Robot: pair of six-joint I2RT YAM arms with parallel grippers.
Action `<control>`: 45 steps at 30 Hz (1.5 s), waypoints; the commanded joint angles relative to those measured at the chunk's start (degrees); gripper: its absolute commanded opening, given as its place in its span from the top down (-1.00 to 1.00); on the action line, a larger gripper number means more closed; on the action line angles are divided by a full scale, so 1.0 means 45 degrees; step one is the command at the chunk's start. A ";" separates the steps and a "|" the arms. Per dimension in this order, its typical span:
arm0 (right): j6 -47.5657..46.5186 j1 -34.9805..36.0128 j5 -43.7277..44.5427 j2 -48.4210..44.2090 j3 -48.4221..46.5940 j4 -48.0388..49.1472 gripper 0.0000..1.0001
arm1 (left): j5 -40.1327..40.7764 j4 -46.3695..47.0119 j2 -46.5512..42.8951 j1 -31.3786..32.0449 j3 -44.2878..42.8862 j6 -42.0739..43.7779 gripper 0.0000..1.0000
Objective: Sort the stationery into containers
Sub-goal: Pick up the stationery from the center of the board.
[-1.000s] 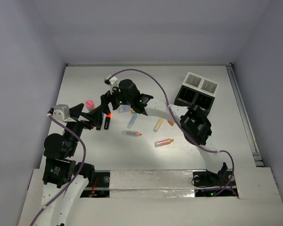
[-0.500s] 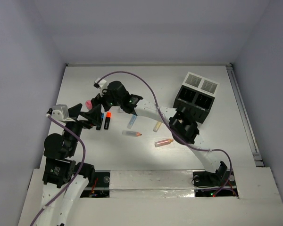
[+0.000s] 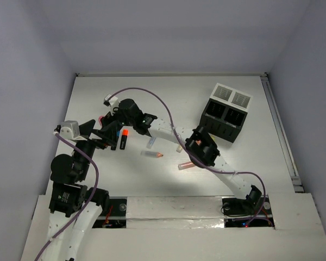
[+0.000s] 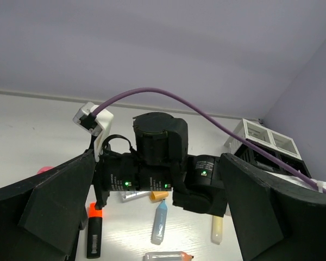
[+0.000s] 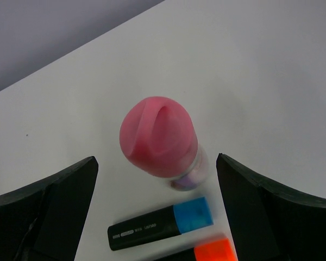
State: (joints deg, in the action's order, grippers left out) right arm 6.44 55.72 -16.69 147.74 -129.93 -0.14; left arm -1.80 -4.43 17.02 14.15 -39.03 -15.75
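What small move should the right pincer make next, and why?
Probably move the right pincer forward and slightly down and close on the pink-capped piece. In the wrist view that piece stands centred between the open jaws and is not yet touched. The blue-ended marker lies close beside it, so the approach should be careful.

Mostly buried under the right pincer from overhead: pink-capped tube. Clipped by the lower edge just below that pincer's gap in its wrist view: orange-capped marker. Clipped too, low between the left pincer's fingers: clear pen.
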 commanded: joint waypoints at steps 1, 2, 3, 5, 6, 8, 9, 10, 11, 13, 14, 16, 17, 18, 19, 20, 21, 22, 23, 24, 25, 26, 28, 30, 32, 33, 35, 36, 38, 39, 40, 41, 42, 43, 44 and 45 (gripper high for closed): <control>0.0189 0.0214 0.0620 0.0429 -0.0970 0.1612 -0.90 | -0.0224 0.0632 0.0027 0.0039 -0.0371 -0.0016 -0.98; 0.0249 0.0214 0.0719 0.0527 -0.1087 0.1846 -0.88 | -0.0263 0.0632 0.0027 0.0039 -0.0351 0.0003 -0.98; 0.0288 0.0214 0.0836 0.0605 -0.1243 0.1983 -0.87 | -0.0283 0.0651 0.0027 0.0039 -0.0351 0.0003 -0.98; 0.0405 0.0214 0.1051 0.0801 -0.1341 0.2392 -0.84 | -0.0322 0.0671 0.0047 0.0039 -0.0351 0.0003 -0.98; 0.0406 0.0214 0.1091 0.0840 -0.1439 0.2511 -0.83 | -0.0322 0.0671 0.0047 0.0039 -0.0351 0.0003 -0.98; 0.0406 0.0214 0.1266 0.1015 -0.1536 0.2687 -0.77 | -0.0361 0.0671 0.0066 0.0039 -0.0351 -0.0016 -0.98; 0.0386 0.0214 0.1325 0.1074 -0.1653 0.2668 -0.73 | -0.0380 0.0671 0.0066 0.0039 -0.0332 0.0003 -0.98; 0.0367 0.0214 0.1500 0.1152 -0.1751 0.2726 -0.63 | -0.0400 0.0671 0.0047 0.0039 -0.0351 0.0003 -0.98; 0.0366 0.0214 0.1579 0.1153 -0.1713 0.2727 -0.54 | -0.0400 0.0671 0.0028 0.0039 -0.0351 0.0003 -0.98; 0.0366 0.0214 0.1657 0.1211 -0.1693 0.2863 -0.38 | -0.0400 0.0671 0.0027 0.0039 -0.0351 0.0023 -0.98; 0.0366 0.0214 0.1696 0.1231 -0.1751 0.2825 -0.29 | -0.0419 0.0671 0.0027 0.0039 -0.0351 0.0023 -0.98; 0.0347 0.0214 0.1697 0.1328 -0.1869 0.2766 -0.21 | -0.0439 0.0671 0.0008 0.0039 -0.0332 0.0023 -0.98; 0.0366 0.0214 0.1735 0.1329 -0.1830 0.2785 -0.08 | -0.0439 0.0671 -0.0012 0.0039 -0.0351 0.0023 -0.98; 0.0366 0.0214 0.1755 0.1329 -0.1811 0.2805 0.01 | -0.0439 0.0671 0.0008 0.0039 -0.0332 0.0023 -0.98; 0.0366 0.0214 0.1775 0.1329 -0.1791 0.2824 0.10 | -0.0458 0.0690 -0.0031 0.0039 -0.0332 0.0023 -0.98; 0.0366 0.0214 0.1813 0.1309 -0.1772 0.2902 0.20 | -0.0459 0.0671 -0.0031 0.0039 -0.0332 0.0023 -0.98; 0.0405 0.0214 0.1853 0.1290 -0.1714 0.3019 0.28 | -0.0439 0.0671 -0.0031 0.0039 -0.0351 0.0023 -0.98; 0.0560 0.0214 0.1930 0.1193 -0.1655 0.3155 0.36 | -0.0439 0.0671 -0.0031 0.0039 -0.0351 0.0023 -0.98; 0.0658 0.0214 0.2066 0.1115 -0.1577 0.3601 0.49 | -0.0458 0.0671 -0.0031 0.0039 -0.0351 0.0023 -0.98; 0.0814 0.0214 0.2126 0.1036 -0.1383 0.3896 0.53 | -0.0439 0.0671 -0.0031 0.0039 -0.0351 0.0023 -0.98; 0.1086 0.0214 0.2204 0.0842 -0.1323 0.4189 0.56 | -0.0439 0.0671 -0.0031 0.0039 -0.0351 0.0023 -0.98; 0.1244 0.0214 0.2398 0.0744 -0.1303 0.4462 0.61 | -0.0458 0.0671 -0.0031 0.0039 -0.0351 0.0042 -0.98; 0.1692 0.0214 0.2672 0.0548 -0.1303 0.5302 0.63 | -0.0381 0.0632 0.0008 0.0039 -0.0351 0.0023 -0.98; 0.1889 0.0214 0.3199 0.0042 -0.1206 0.6103 0.64 | -0.0342 0.0613 -0.0012 0.0039 -0.0351 0.0043 -0.98; 0.1948 0.0214 0.3628 -0.0659 -0.0738 0.6960 0.64 | -0.0322 0.0612 0.0008 0.0039 -0.0370 0.0043 -0.98; 0.1890 0.0214 0.3630 -0.0934 -0.0582 0.7139 0.64 | -0.0322 0.0612 0.0008 0.0039 -0.0371 0.0043 -0.98; 0.1520 0.0214 0.4311 -0.1559 0.0195 0.7587 0.64 | -0.0341 0.0593 -0.0012 0.0039 -0.0351 0.0042 -0.98; 0.1287 0.0060 0.4469 -0.2277 0.0588 0.7687 0.64 | -0.0341 0.0612 -0.0012 0.0039 -0.0351 0.0043 -0.98; 0.0700 -0.0270 0.5149 -0.3101 0.2124 0.7843 0.64 | -0.0380 0.0612 -0.0051 0.0039 -0.0351 0.0043 -0.98; 0.0582 -0.0486 0.5366 -0.4014 0.2753 0.8095 0.65 | -0.0400 0.0612 -0.0051 0.0039 -0.0332 0.0043 -0.98; 0.0581 -0.0740 0.5504 -0.4526 0.3456 0.8233 0.65 | -0.0439 0.0651 -0.0070 0.0039 -0.0312 0.0043 -0.98; 0.0755 -0.1342 0.5505 -0.5072 0.4990 0.8525 0.66 | -0.0497 0.0671 -0.0090 0.0039 -0.0312 0.0043 -0.98; 0.0931 -0.1696 0.5544 -0.5619 0.5798 0.8663 0.66 | -0.0517 0.0671 -0.0090 0.0039 -0.0312 0.0023 -0.98; 0.1107 -0.2086 0.5622 -0.6804 0.6580 0.8742 0.67 | -0.0517 0.0690 -0.0090 0.0039 -0.0293 0.0023 -0.98; 0.1515 -0.2477 0.5584 -0.7415 0.7342 0.8762 0.67 | -0.0537 0.0710 -0.0109 0.0155 -0.0292 0.0023 -0.98; 0.1673 -0.3293 0.5603 -0.8001 0.8742 0.8781 0.68 | -0.0537 0.0729 -0.0109 0.0156 -0.0273 0.0004 -0.98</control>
State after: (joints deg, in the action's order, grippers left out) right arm 11.81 49.80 4.45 120.86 -99.18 30.04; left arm -3.09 -4.27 17.02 14.31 -39.03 -15.75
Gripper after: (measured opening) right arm 0.527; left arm 0.990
